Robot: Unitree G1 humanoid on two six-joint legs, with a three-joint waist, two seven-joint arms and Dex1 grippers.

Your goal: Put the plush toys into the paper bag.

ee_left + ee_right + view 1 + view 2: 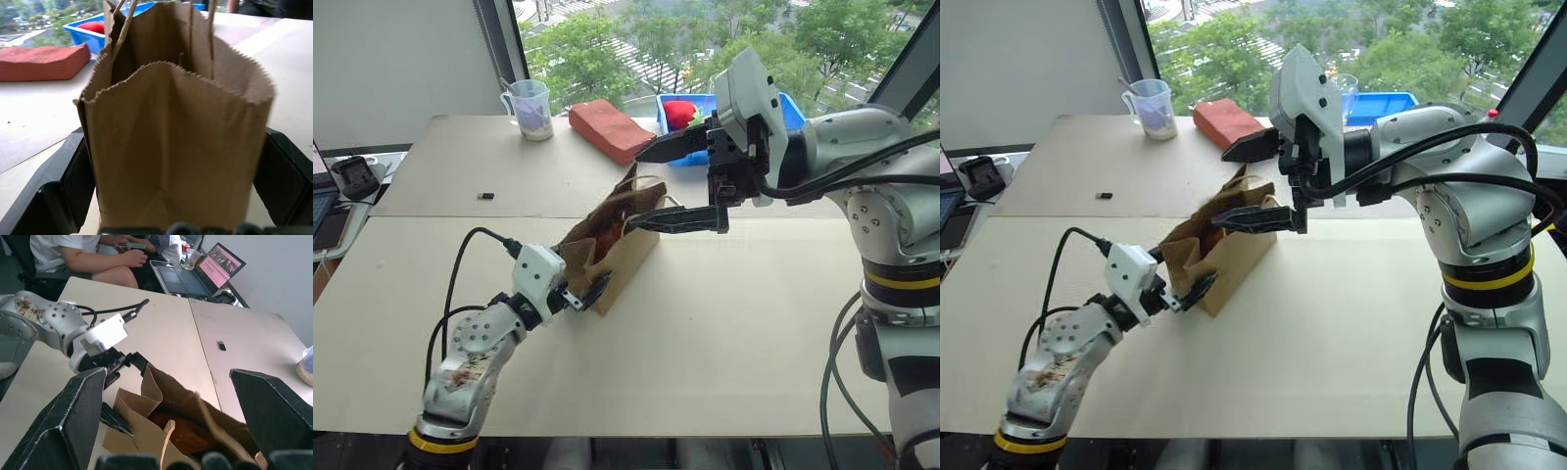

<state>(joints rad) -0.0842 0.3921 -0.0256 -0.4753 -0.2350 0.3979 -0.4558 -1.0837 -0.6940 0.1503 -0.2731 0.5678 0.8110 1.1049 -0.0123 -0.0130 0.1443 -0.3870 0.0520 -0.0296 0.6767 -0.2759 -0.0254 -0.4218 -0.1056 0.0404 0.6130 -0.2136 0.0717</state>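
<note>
Our left gripper has its two black fingers spread wide on either side of the near end of the paper bag. In the left wrist view the bag's narrow end stands between the fingers; we cannot tell whether they press on the paper. Our right gripper hangs above the bag's mouth with its jaws wide apart, one finger above the other, and nothing between them.

The paper bag stands upright on the table, its mouth crumpled open and its thin handles rising from the rim. Looking down through the right wrist view, we see the fuzzy orange-brown plush toy lying inside the bag. We cannot make out the white one.

From the bag, the reddish-brown block lies at about twelve o'clock on the table's far part. A blue bin sits at about one o'clock, with a red rounded toy in it. A clear measuring cup stands at about eleven o'clock, and a small dark object lies at ten o'clock. In the right wrist view a seated person and an open laptop are beyond the table's edge.
</note>
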